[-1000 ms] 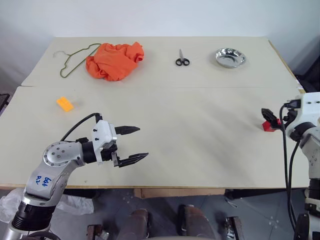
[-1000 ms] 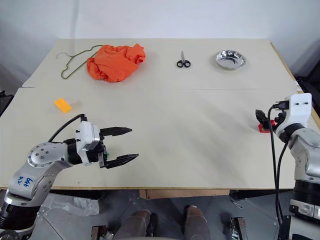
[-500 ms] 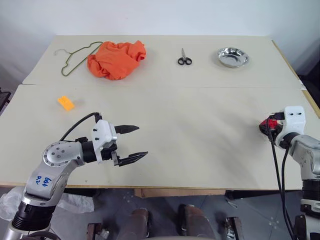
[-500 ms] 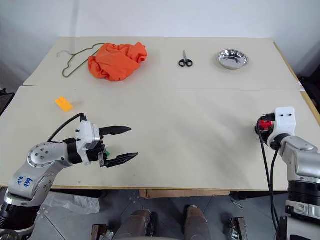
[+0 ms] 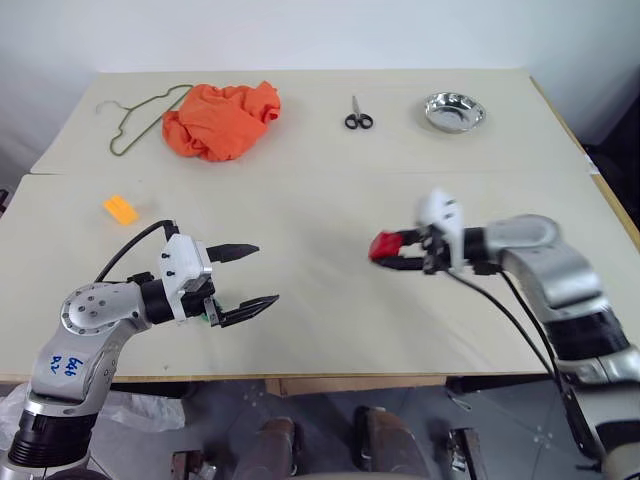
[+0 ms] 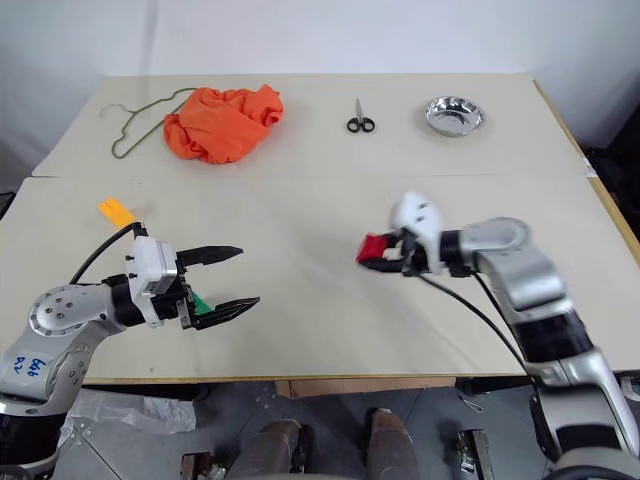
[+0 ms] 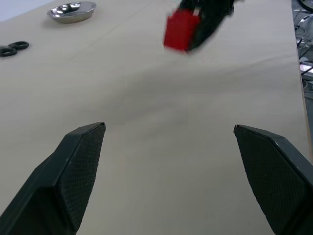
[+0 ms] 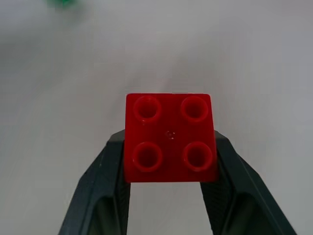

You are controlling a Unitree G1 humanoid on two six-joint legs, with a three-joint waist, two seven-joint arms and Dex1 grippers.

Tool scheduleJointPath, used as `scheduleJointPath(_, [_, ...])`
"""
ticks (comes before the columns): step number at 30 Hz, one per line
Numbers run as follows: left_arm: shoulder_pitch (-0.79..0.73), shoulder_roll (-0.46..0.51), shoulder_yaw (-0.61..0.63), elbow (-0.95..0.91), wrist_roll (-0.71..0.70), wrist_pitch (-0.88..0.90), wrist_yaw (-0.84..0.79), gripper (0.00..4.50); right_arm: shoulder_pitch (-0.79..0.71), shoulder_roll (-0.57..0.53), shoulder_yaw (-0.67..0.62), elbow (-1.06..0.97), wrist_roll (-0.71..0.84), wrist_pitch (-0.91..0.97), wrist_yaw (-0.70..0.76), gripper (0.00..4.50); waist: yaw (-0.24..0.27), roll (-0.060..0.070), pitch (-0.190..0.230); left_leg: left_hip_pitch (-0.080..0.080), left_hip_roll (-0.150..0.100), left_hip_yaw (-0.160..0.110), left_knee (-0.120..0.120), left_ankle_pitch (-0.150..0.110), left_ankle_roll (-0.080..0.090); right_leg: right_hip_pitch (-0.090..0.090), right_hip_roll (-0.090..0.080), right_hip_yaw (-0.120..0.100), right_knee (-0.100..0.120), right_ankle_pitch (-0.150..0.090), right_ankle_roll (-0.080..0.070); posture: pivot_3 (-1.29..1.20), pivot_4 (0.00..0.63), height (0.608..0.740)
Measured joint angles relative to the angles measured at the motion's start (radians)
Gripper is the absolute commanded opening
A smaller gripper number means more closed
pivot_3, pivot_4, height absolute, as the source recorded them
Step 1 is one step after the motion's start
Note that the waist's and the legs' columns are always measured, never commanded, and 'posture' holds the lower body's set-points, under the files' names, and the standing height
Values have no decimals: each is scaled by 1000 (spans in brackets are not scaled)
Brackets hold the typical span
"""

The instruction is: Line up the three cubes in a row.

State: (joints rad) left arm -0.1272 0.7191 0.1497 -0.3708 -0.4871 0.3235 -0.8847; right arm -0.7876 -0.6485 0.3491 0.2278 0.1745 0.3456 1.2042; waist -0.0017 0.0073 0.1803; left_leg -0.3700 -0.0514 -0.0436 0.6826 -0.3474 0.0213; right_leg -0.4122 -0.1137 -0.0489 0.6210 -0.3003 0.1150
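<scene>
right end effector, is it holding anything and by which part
Yes: the right end effector holds the small red plastic studded brick, its two black fingers clamped on opposite side faces, studs facing the wrist camera.

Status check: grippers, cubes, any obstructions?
Right gripper shut on red cube, mid-table. Left gripper open beside green cube. Orange-yellow cube far left. Path clear.

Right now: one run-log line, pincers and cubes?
right pincer: shut on red cube, mid-table | left pincer: open, empty | green cube: by left pincer | orange cube: left side
</scene>
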Motion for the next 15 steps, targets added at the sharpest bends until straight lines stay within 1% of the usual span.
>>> scheduleJointPath(2, [4,-13,-6,-7,0,3,10,4500,-68,86,57,134,-73,-61,-10,1517,-2,0,0,0,0,0,0,0,0,0,0,0,1,0,0,0,150,740])
scheduleJointPath(4, [7,-18,-10,-16,0,5,19,4500,-97,140,89,191,-107,-90,-2,1517,-1,0,0,-2,0,-2,-1,0,0,-1,0,-1,1,0,0,0,150,740])
scheduleJointPath(10, [26,-18,-2,-23,1,12,46,4500,-105,155,87,223,-138,-141,33,1517,-2,0,0,-2,-2,-2,0,0,0,-1,0,-1,1,0,0,0,150,740])
scheduleJointPath(12, [26,-18,-2,-24,1,12,54,4500,-103,158,83,226,-143,-150,31,2235,-2,0,0,-1,-2,-3,0,0,0,-1,0,-1,1,0,0,0,150,740])
scheduleJointPath(13, [27,-18,-1,-24,1,12,56,4500,-100,160,78,226,-144,-149,28,2463,-2,0,0,-1,-2,-3,0,0,0,-1,0,-1,1,0,0,0,150,740])
scheduleJointPath(15, [37,-18,5,-28,1,12,58,4500,-96,163,70,226,-143,-149,26,3168,-3,0,0,-1,-2,-2,0,0,0,-1,0,-1,1,0,0,0,150,740])
